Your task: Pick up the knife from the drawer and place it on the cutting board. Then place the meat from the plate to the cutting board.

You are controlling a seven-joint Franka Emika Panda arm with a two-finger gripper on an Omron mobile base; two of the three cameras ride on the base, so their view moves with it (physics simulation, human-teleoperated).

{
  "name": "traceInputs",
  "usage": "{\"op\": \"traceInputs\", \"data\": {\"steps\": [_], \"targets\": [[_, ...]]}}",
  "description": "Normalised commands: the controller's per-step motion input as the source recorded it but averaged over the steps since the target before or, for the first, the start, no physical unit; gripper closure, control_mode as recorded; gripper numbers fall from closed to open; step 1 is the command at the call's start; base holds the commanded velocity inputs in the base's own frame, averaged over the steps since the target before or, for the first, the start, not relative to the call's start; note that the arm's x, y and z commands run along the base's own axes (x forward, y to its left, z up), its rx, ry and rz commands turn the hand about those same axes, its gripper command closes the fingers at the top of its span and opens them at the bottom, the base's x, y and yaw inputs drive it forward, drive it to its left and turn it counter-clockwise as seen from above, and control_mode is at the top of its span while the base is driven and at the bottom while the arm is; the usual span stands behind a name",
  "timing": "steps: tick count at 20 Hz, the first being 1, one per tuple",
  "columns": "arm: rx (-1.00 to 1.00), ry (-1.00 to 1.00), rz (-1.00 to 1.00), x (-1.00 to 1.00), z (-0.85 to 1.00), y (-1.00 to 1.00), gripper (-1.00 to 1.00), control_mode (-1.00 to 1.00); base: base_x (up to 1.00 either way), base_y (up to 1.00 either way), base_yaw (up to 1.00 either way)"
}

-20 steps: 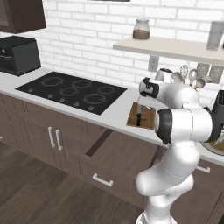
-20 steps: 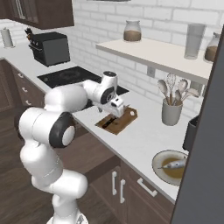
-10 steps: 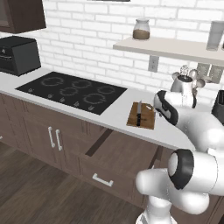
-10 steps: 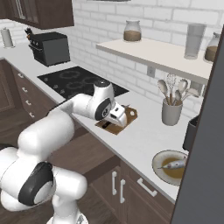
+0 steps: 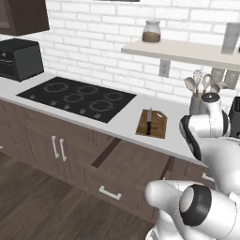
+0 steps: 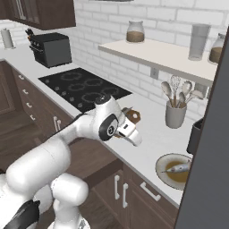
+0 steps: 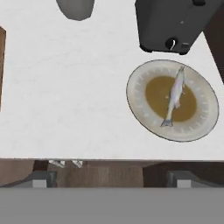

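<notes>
Nearby, dark appliance [image 7: 175, 24] crowds plate [image 7: 140, 105], utensil crock [image 6: 175, 115].

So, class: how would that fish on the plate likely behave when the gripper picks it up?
The fish is long and thin, so it would probably sag at both ends. Its silvery skin looks slippery. Lying flat on the plate, it seems unlikely to roll.

Knife [image 5: 149, 121] lying lengthwise on the brown cutting board [image 5: 152, 123]; drawer [image 5: 126, 165] pulled open below; slim silvery fish [image 7: 174, 97] lying on round grey-rimmed plate [image 7: 138, 98].
</notes>
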Motion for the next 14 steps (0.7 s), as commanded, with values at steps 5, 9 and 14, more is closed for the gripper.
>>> {"op": "traceInputs", "data": {"steps": [5, 9, 14], "targets": [[0.17, 0.0, -0.22, -0.37, 0.44, -1.0, -1.0, -1.0, 0.0, 0.0, 0.0], [0.17, 0.0, 0.02, -0.27, 0.47, -0.89, -1.0, -1.0, 0.0, 0.0, 0.0], [0.03, 0.0, 0.02, -0.23, 0.05, -0.6, -1.0, -1.0, 0.0, 0.0, 0.0]]}}
